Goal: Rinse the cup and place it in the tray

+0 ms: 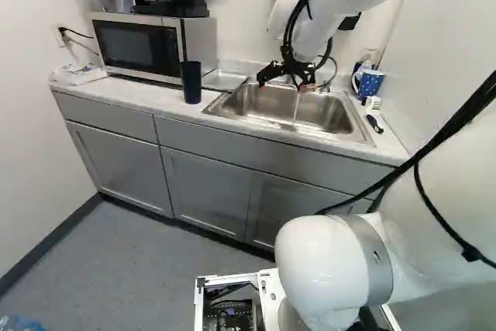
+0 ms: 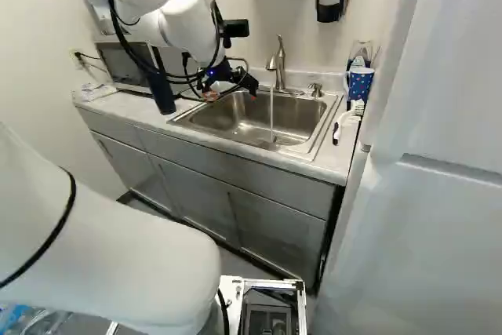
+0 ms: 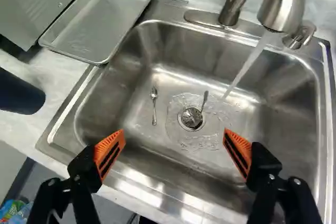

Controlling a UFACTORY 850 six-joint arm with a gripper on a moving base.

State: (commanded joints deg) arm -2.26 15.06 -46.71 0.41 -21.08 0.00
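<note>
My gripper (image 1: 291,75) hangs over the sink; in the wrist view the gripper (image 3: 174,139) stands wide open, nothing between its orange pads. A tall dark blue cup (image 1: 191,83) stands on the counter left of the sink, near the front edge; part of the same cup (image 3: 20,94) shows beside the gripper in the wrist view. The shallow metal tray (image 3: 97,24) lies between microwave and sink, nothing in it. Water runs from the faucet (image 3: 283,3) into the sink (image 2: 227,115).
Two small spoons lie in the basin, one (image 3: 154,106) beside the drain (image 3: 191,118), the other (image 3: 204,99) at it. The microwave (image 1: 139,46) stands behind the cup. Right of the sink are a dotted blue mug (image 2: 360,82) and a brush (image 2: 342,123). A white wall closes off the right side.
</note>
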